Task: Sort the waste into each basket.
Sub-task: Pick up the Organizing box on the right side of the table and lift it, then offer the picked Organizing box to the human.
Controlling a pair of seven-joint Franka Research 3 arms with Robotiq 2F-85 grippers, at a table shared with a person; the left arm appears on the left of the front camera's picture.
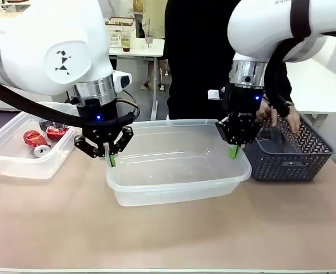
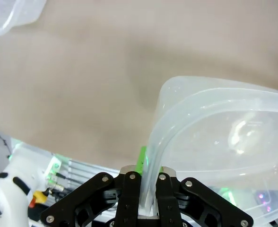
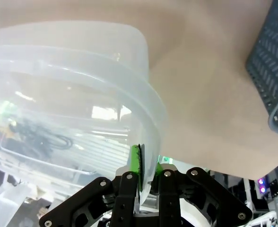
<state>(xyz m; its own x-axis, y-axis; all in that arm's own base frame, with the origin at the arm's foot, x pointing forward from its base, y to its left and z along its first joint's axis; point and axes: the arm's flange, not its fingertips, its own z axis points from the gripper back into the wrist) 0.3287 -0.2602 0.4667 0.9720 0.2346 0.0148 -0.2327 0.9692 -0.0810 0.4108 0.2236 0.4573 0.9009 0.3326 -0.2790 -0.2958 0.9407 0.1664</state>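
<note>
The big clear plastic tub [image 1: 174, 191] sits in the middle of the tan worktop [image 1: 168, 240]. I cannot tell if it is lifted a little or resting flat. It looks empty.

The left gripper [image 1: 111, 157] is pinching the tub's rolled rim at its left end. The right gripper [image 1: 234, 149] is pinching the rim at its right end. In the left wrist view the thin wall runs right down between the fingers of the gripper [image 2: 147, 191], and the right wrist view shows its gripper [image 3: 146, 177] the same way.

The tub is probably very light. Its walls look thin and bendy, and the plastic is smooth, so it could slip. The rolled rim looks like the stiffest part, so it is a good place to hold. With one hold at each end, both arms should move together, or the tub may twist or pop out.

A second clear plastic tub [image 1: 8, 162] at the left holds crushed red cans [image 1: 35, 138]. On the right, a person's hands [image 1: 291, 117] reach into a dark grey lattice basket [image 1: 288, 165].
</note>
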